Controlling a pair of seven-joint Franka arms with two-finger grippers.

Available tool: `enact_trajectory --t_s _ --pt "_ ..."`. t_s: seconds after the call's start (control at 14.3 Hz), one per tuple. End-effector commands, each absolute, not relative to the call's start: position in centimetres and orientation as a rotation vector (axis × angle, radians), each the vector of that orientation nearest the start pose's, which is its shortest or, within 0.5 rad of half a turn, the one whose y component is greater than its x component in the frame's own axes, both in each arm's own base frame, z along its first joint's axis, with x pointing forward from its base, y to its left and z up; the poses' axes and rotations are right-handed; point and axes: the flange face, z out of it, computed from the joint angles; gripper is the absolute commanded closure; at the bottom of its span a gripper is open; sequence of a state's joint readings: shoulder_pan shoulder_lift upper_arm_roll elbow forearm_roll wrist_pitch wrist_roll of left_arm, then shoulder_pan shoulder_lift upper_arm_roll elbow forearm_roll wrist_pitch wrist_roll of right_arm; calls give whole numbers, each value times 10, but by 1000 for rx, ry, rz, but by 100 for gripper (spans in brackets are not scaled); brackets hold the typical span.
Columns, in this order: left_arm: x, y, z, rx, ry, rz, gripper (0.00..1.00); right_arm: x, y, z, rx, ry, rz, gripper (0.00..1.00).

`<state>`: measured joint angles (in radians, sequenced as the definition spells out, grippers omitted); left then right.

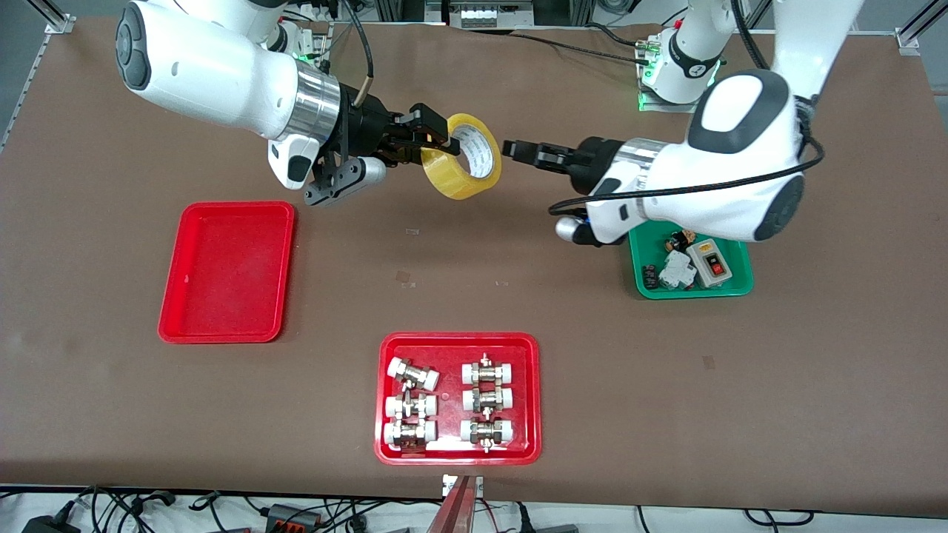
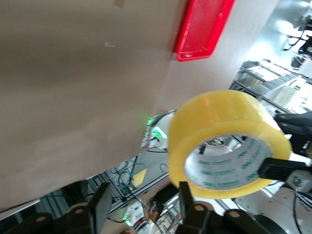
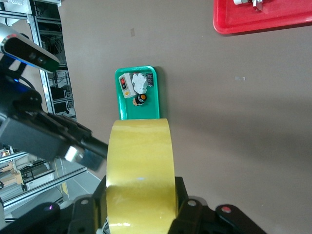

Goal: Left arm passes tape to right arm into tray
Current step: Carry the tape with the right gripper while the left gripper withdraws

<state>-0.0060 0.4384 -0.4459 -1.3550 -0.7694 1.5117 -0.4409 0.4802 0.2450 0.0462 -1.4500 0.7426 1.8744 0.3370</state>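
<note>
Toward my right arm's end of the tabletop [image 1: 815, 333] lies the plain red tray [image 1: 229, 274], flat, with nothing in it. Above the tabletop, between that tray and the middle of the table, my right end effector [image 1: 433, 141] is clamped on the tape [image 1: 452, 181]: one finger presses on each flat side of the roll, pinching it across its width. The roll hangs in the air over bare tabletop, tilted on edge. Its hole runs roughly along the line between my two arms, so the white core faces my left end effector [image 1: 511, 148]. That one hovers just beside the roll, apart from it, with its fingers spread and nothing between them. Under my left arm sits a green tray [image 1: 692, 292] of small electrical parts. Nearer the front camera, a second red tray [image 1: 533, 392] holds metal fittings with white caps.

My right wrist view shows the tape [image 3: 139, 170] only as a yellow band seen edge-on, with my fingers [image 3: 183, 204] closed on it. The green tray [image 3: 119, 105] lies on the tabletop below, and my left end effector [image 3: 73, 141] is a dark shape close by. My left wrist view looks into the tape [image 2: 214, 117] instead, showing green print on the white core and a black finger [image 2: 285, 168] of my right arm across the rim. It also shows my left end effector [image 2: 144, 190] wide open and the plain red tray [image 2: 202, 29] on the tabletop.
</note>
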Motion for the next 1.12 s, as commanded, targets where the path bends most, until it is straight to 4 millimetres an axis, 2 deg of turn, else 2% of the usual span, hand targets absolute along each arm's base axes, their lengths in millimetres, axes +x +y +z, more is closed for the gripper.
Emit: enact_trajectory --t_s 0.0,0.07,0.14,0.35,0.42,0.56,0.7,0.91,1.05 --pt "594 -252 524 2365 82 -730 0 550 365 580 -2401 -47 188 70" --pt "596 -243 522 2418 67 -704 0 557 356 574 -2406 -37 188 70" --pt "600 -223 520 2451 41 -692 0 578 322 555 -2415 20 190 70" --pt "609 -159 501 2551 -94 -665 0 626 221 512 -2422 95 221 70" --pt "611 -149 497 2640 -137 -641 0 638 183 492 -2418 148 269 70" --pt "611 -133 504 2837 -206 -570 0 658 114 453 -2399 275 326 70" --pt "614 -113 510 2936 -338 -514 0 668 43 418 -2367 344 357 70" --pt "618 -91 534 3073 -554 -377 0 667 -50 336 -2303 377 422 69" --pt "611 -95 563 3137 -537 -271 0 659 -86 301 -2267 335 430 69"
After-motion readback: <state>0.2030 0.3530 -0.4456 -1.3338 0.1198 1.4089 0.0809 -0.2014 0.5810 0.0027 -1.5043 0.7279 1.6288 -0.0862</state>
